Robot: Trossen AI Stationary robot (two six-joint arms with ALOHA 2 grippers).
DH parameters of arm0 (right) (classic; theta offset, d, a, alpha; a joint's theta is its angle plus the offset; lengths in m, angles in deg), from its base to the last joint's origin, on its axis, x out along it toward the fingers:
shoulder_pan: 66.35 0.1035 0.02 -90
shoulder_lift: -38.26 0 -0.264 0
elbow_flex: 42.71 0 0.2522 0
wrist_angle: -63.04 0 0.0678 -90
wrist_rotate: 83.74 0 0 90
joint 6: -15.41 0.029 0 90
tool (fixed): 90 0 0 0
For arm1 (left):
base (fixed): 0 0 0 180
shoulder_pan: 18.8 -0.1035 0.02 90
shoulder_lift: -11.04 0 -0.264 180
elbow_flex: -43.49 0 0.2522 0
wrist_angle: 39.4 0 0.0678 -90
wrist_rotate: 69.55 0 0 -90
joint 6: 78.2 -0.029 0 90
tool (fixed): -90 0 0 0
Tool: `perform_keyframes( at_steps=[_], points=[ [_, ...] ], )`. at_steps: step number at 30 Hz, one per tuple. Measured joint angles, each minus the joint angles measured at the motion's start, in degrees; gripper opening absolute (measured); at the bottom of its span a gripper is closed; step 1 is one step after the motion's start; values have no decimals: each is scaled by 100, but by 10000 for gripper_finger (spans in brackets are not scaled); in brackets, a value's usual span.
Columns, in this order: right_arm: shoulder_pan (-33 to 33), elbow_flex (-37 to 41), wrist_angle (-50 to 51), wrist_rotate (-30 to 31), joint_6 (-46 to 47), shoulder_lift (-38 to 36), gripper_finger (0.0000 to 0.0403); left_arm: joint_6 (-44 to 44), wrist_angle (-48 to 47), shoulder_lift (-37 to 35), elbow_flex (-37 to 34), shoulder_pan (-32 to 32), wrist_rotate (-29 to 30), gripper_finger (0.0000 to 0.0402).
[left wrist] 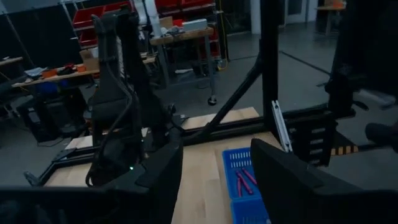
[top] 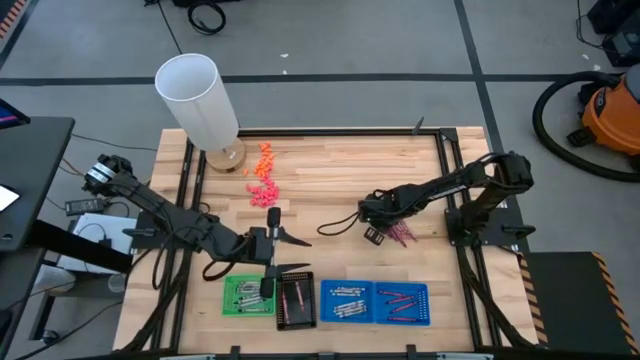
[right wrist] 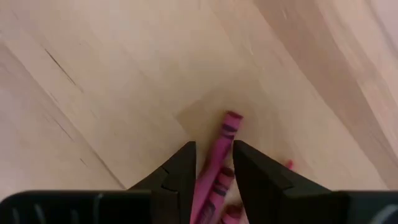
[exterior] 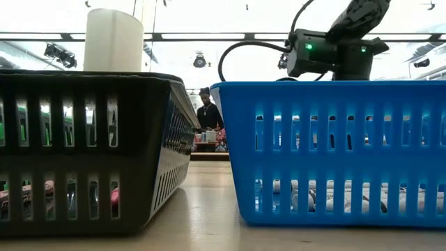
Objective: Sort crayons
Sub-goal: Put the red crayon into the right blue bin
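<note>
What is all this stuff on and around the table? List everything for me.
white cylinder: one, white, far left part of the table
small lumps: a scatter, orange and bright pink, beside the cylinder
loose crayons: a small pile, magenta, mid table at the right gripper
green tray: one, near edge, holding grey sticks
black tray: one, beside the green tray, reddish crayons inside
blue trays: two side by side, one with grey crayons, one with red
vacuum: one, orange, on the floor
left gripper: open, above the green and black trays
right gripper: around a magenta crayon
</note>
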Motion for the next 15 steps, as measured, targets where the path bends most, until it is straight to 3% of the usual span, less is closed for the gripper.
perform_keyframes(
  at_steps=[15],
  points=[
    [-80, 0, -1011, -584, -85, 6, 33, -79, -676, -351, 7, 182, 108, 198]
  ],
)
